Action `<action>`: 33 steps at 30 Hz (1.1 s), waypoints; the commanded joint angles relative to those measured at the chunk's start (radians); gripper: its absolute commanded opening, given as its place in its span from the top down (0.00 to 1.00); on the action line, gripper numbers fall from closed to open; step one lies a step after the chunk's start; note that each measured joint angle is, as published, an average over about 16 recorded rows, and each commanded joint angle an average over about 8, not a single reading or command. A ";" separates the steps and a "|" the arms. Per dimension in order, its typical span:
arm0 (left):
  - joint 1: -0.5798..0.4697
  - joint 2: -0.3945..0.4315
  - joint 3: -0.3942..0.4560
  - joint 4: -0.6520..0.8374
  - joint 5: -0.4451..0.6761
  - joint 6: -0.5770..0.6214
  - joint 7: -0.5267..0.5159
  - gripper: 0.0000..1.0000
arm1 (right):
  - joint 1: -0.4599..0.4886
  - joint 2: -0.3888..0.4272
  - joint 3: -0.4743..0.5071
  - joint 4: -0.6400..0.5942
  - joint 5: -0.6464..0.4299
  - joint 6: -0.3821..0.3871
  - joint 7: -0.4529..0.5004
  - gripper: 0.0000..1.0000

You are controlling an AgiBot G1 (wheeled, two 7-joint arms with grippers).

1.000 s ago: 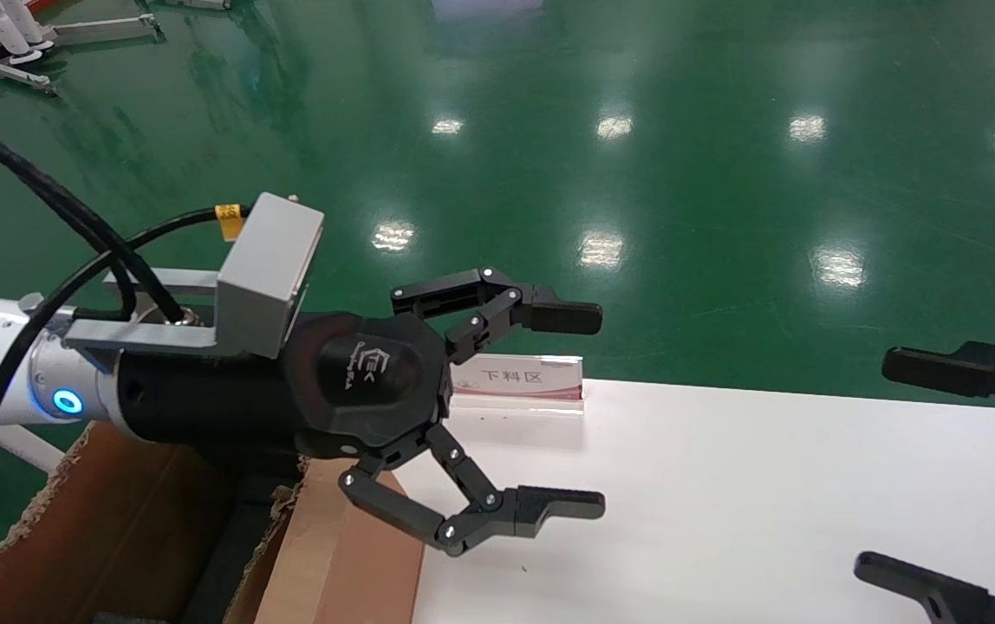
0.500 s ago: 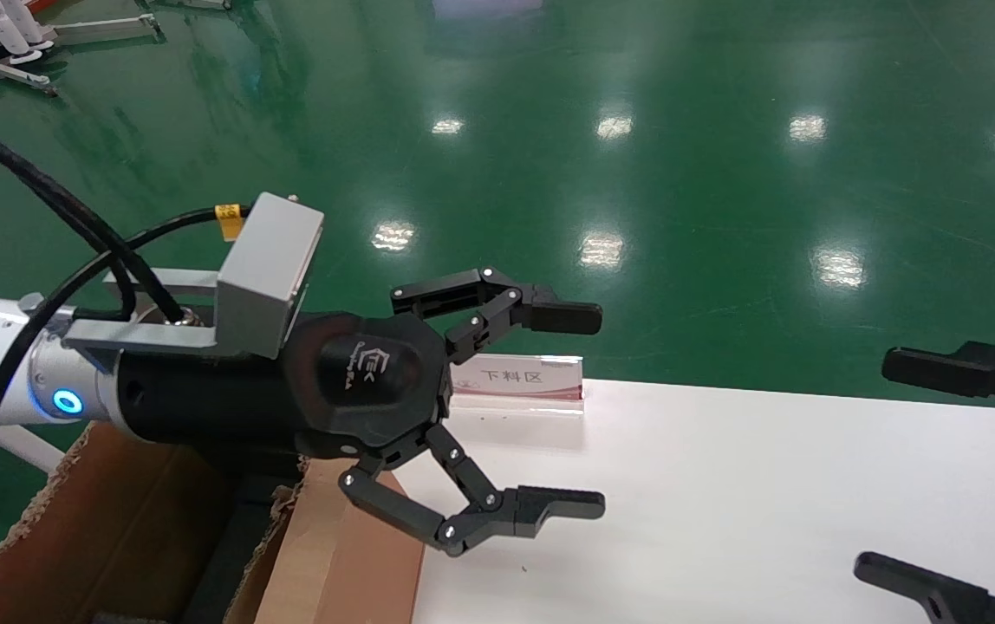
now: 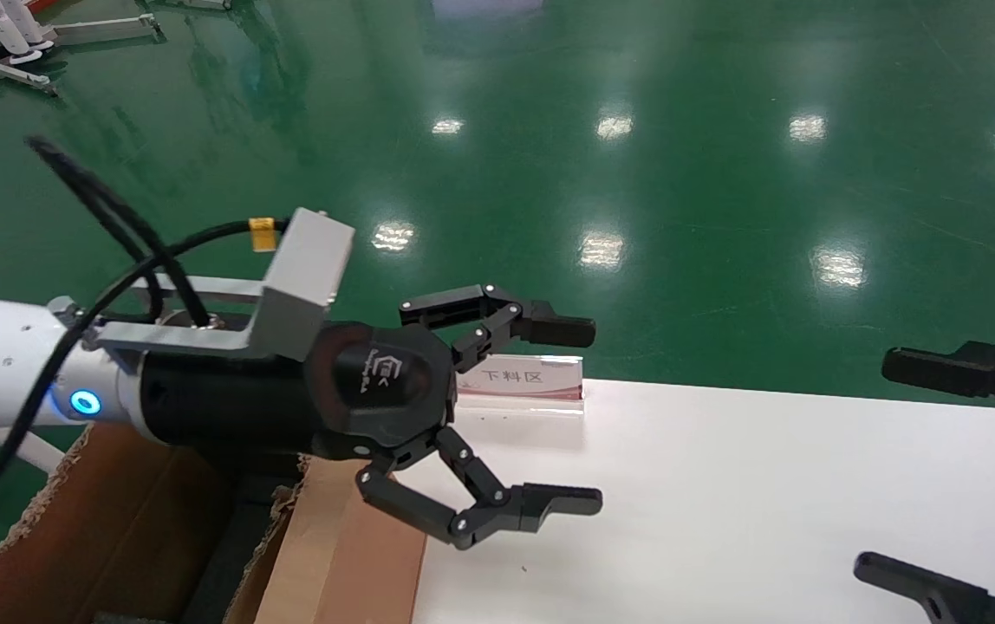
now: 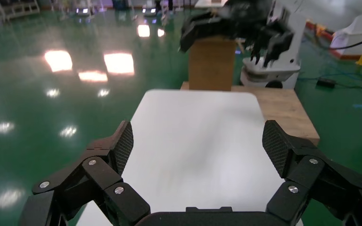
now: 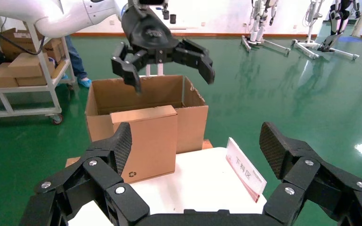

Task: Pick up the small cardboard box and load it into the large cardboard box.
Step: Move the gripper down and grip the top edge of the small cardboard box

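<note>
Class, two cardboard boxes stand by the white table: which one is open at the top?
The large cardboard box, behind, is open, its flaps standing up. The small cardboard box in front is closed and smooth.

The left arm reaches in horizontally from the left, wrist level, its left claw (image 3: pixel 571 414) spread wide and empty, above the tabletop's left edge. The right claw (image 3: pixel 874 464) is also spread wide and empty, held at the tabletop's right edge, its arm out of sight.
</note>
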 commanded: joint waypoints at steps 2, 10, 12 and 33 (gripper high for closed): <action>-0.016 -0.009 0.026 -0.001 0.031 -0.014 -0.027 0.00 | 0.000 0.000 0.000 0.000 0.000 0.000 0.000 0.00; -0.142 -0.031 0.162 -0.030 0.196 -0.029 -0.200 0.00 | 0.000 0.000 0.000 0.000 0.000 0.000 0.000 0.00; -0.191 -0.028 0.207 -0.043 0.258 -0.019 -0.260 0.00 | 0.000 0.000 0.000 0.000 0.000 0.000 0.000 0.00; -0.755 0.154 0.658 -0.008 0.745 0.244 -0.950 0.00 | 0.000 0.000 0.000 0.000 0.000 0.000 0.000 0.00</action>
